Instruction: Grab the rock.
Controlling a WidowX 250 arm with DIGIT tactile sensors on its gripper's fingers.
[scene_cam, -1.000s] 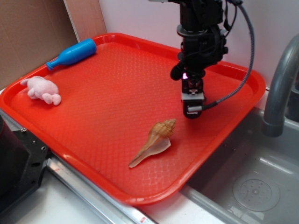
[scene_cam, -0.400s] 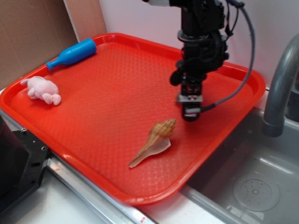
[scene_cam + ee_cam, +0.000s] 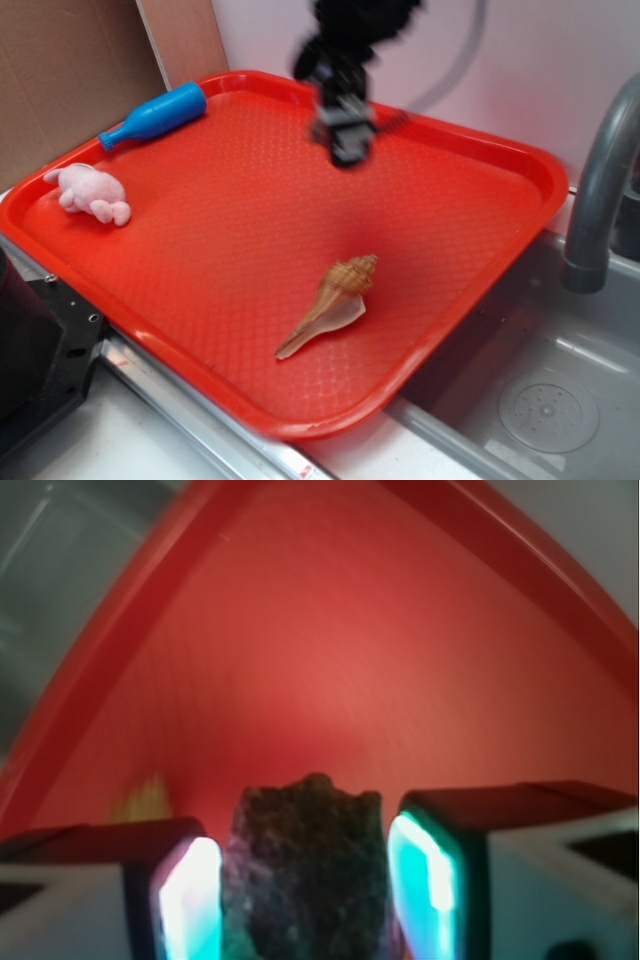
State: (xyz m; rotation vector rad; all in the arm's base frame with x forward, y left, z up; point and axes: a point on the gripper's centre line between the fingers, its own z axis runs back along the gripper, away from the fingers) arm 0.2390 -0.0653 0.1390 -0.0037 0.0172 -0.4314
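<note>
In the wrist view the claw (image 3: 305, 880) is narrowed around the rock (image 3: 303, 865): one finger (image 3: 185, 895) lies against the stone's left side and the other (image 3: 425, 875) against its right, their inner faces glowing teal. The rock is dark brown, rough and lumpy with pale flecks, and it fills the gap between the fingers. Red tray floor spreads beyond it, with raised rims meeting toward the top; the view is blurred, and a small yellowish smear at the left cannot be made out.

In the exterior view, going left to right, one pink plush toy (image 3: 88, 192) lies near the left rim of the red tray (image 3: 200, 260). One blue toy bottle (image 3: 153, 116) lies on its side at the back left corner, its neck pointing left. The claw (image 3: 343, 135) hangs above the back middle of the tray, blurred, with a grey cable arcing to its right; from this side the rock cannot be picked out between the fingers. One tan spiral seashell (image 3: 330, 302) lies on the tray floor toward the front, well apart from the claw, its pointed end toward the lower left. To the right of the tray sits one grey sink (image 3: 540, 400), its round drain showing, and one curved grey faucet (image 3: 597, 190) stands at the right edge. So: one rock, one shell, one bottle, one plush toy, one tray.
</note>
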